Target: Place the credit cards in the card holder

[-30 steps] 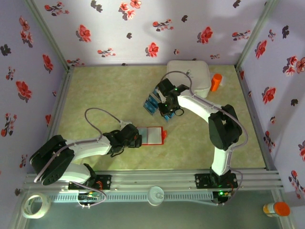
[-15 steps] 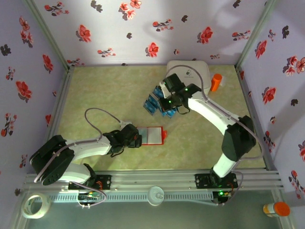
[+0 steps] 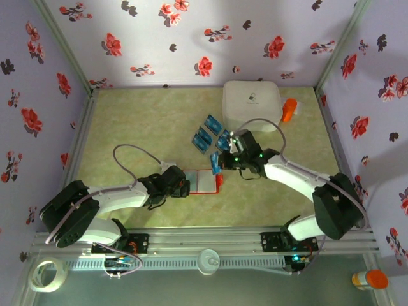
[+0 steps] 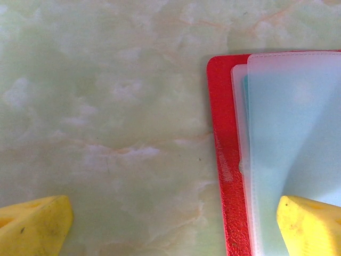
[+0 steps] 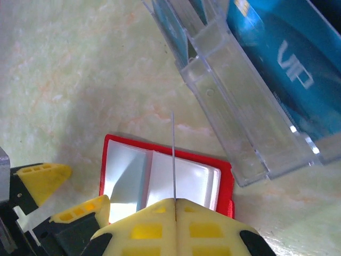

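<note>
While the right pincer grips a card, the card holder lies beyond.

My green marbled table carries the open red card holder, blue cards beyond it, and a white box and an orange item at the back.

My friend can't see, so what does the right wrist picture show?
The right gripper pinches a thin card, seen edge-on, above the open red wallet. A clear rack with blue cards lies beyond.
</note>
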